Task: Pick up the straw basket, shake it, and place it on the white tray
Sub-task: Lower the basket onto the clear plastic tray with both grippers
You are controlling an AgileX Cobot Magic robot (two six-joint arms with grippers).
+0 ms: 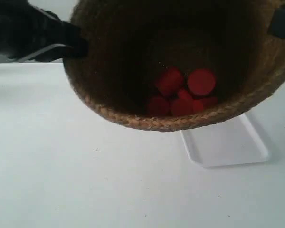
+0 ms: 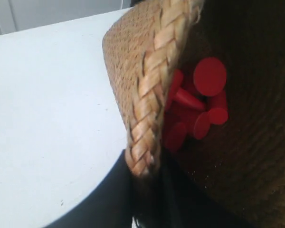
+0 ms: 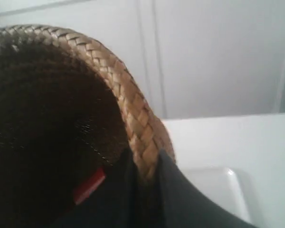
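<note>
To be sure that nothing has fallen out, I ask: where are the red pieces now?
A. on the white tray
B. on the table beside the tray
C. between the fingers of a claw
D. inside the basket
D: the red pieces lie clustered inside the basket, and the visible part of the white tray is bare.

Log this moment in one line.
basket: aloft, tilted | left claw: shut on rim | right claw: shut on rim | inside: red pieces | tray: basket not on it
</note>
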